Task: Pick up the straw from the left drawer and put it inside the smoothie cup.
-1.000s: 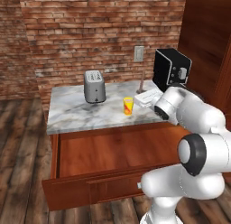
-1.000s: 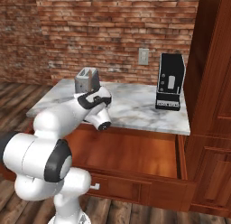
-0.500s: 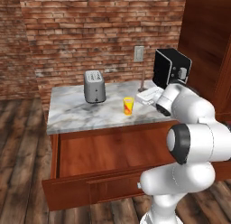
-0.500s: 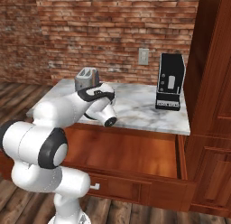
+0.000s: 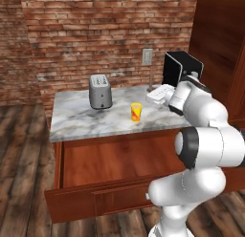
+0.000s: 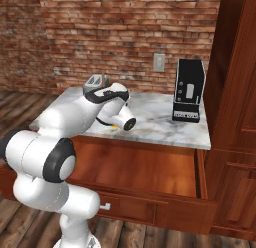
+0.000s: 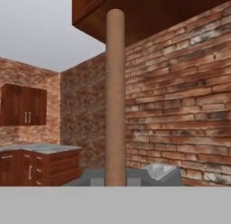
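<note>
Straw: the pale tan straw [image 7: 115, 101] stands straight up from between the finger tips in the hand view, so it is out of the drawer and carried by the hand. In the left base view a thin pale stick [image 5: 151, 79] rises from the hand in front of the wall outlet [image 5: 147, 57]; I take it for the same straw.
Long axis: across the gripper's own pointing line, roughly upright over the back of the marble counter [image 5: 76, 121].
Smoothie cup: the yellow smoothie cup [image 5: 136, 112] stands upright on the counter, near its front edge, apart from the grey toaster [image 5: 100, 91].
Key relation: from the gripper [image 5: 158, 94] the cup lies to the left and nearer the drawer side, well below the straw's upper end. My judgement: the straw must be swung over the cup mouth and its lower end brought down into it.
Gripper: pressed together, pinching the straw at its lower end.
Left drawer: the left drawer [image 5: 110, 198] is pulled wide out below the counter; its floor looks bare.
Risk: the cup is small and light-looking, so a slanted straw could tip it.
</note>
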Tool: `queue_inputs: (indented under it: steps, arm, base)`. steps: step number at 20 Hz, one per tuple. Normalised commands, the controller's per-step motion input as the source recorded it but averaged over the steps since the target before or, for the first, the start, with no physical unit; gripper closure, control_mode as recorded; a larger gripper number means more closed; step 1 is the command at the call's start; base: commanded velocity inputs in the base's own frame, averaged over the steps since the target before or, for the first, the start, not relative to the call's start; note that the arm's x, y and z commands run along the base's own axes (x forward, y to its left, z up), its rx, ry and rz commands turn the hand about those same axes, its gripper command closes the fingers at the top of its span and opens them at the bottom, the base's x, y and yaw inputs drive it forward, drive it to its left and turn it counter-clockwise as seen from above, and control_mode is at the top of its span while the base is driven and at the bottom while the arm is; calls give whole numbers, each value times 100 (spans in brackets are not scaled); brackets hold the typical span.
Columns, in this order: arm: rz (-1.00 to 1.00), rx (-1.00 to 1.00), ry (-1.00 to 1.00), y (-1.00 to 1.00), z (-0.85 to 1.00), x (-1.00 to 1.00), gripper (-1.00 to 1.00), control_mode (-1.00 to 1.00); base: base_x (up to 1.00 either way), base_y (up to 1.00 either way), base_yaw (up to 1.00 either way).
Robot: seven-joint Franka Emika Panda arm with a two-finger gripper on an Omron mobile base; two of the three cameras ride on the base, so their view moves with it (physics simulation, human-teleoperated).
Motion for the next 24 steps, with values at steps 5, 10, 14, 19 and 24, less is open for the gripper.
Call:
queue_inputs:
  steps: [5,10,14,19,24]
  arm:
    - [12,0,0,0,1,28,100,-100]
    - [12,0,0,0,0,35,100,-100]
    - [11,0,0,0,-7,31,100,-100]
    - [11,1,-3,0,-14,26,100,-100]
    - [12,1,-8,0,-22,17,100,-100]
  base:
    - [0,0,0]
    - [0,0,0]
    - [0,0,0]
    - [0,0,0]
    - [0,0,0]
